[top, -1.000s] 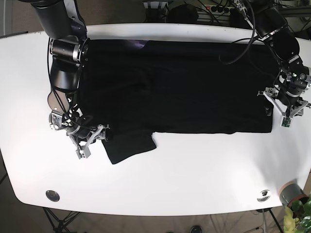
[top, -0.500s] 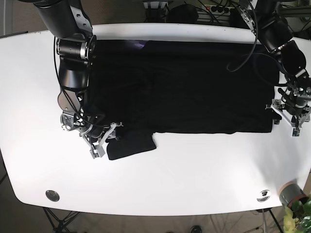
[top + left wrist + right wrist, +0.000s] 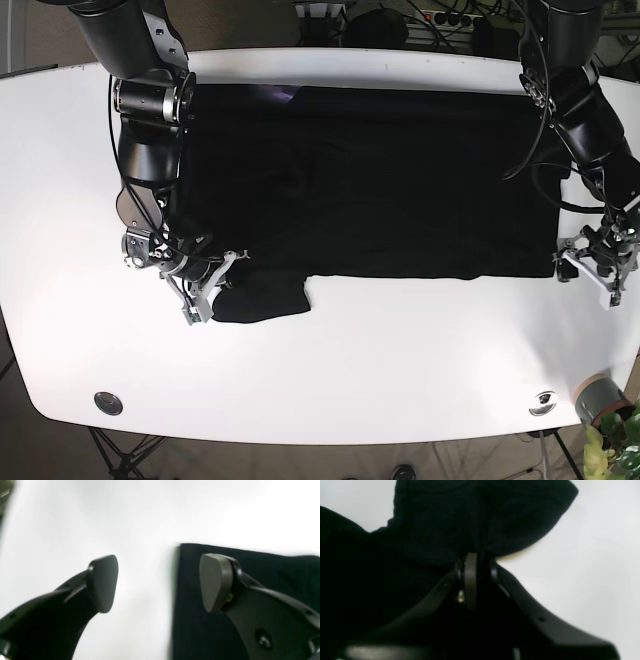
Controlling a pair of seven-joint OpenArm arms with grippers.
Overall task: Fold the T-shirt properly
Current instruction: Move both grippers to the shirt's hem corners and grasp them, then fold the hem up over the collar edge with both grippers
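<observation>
A: Where is the T-shirt [image 3: 370, 180]?

B: Black, spread flat across the far half of the white tabletop [image 3: 350, 380]. One sleeve [image 3: 262, 298] sticks out from its near edge, just ahead of the right hand [image 3: 205, 290].

A: Right hand state?

B: Fingers pressed together, clamped on a pinch of sleeve cloth; in the wrist view the fabric bunches up right at the fingertips.

A: Left hand [image 3: 592, 262]?

B: Fingers [image 3: 105, 582] wide apart, nothing between them. One finger over bare tabletop, the other over the shirt's corner [image 3: 190, 555]. The cloth edge runs between the two. Contact with the cloth cannot be told.
</observation>
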